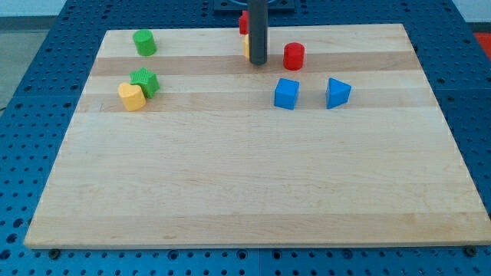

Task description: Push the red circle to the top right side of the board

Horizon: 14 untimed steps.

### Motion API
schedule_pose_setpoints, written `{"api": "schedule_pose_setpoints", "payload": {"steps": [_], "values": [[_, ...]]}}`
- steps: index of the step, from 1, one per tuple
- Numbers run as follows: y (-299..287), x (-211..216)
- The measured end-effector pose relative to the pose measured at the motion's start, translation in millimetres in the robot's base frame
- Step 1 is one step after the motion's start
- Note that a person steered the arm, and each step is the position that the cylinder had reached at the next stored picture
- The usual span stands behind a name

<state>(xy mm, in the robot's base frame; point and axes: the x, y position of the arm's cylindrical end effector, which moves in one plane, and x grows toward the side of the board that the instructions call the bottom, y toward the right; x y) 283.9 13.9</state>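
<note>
Rod-ended, the arm carries no hand to spread or press together, and my tip (pixel 258 63) holds nothing; it rests on the desk (pixel 245 176) near the view's top edge. Just to the view's right of my tip, apart from it, stands the one red circle (pixel 294 56). A second red block (pixel 243 22) and a yellow block (pixel 247 47) sit partly hidden behind the rod; their shapes cannot be made out. Two blue blocks lie toward the view's bottom right of my tip: a blue cube (pixel 286 93) and a blue triangle (pixel 337 93). Far to the view's left are two green blocks, a green cylinder (pixel 144 43) and a green star (pixel 145 81), the star touching a second yellow block, a rounded one (pixel 131 97).
</note>
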Motion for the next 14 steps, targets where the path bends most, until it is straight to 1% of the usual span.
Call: {"api": "schedule_pose_setpoints", "payload": {"steps": [1, 2, 3, 4, 5, 6, 7, 14], "values": [[72.6, 1.2], [108.5, 1.7], [86.7, 26.8], [123.0, 29.2], [150.6, 12.0], [155.1, 6.7], [142.6, 6.7], [117.8, 4.0]]}}
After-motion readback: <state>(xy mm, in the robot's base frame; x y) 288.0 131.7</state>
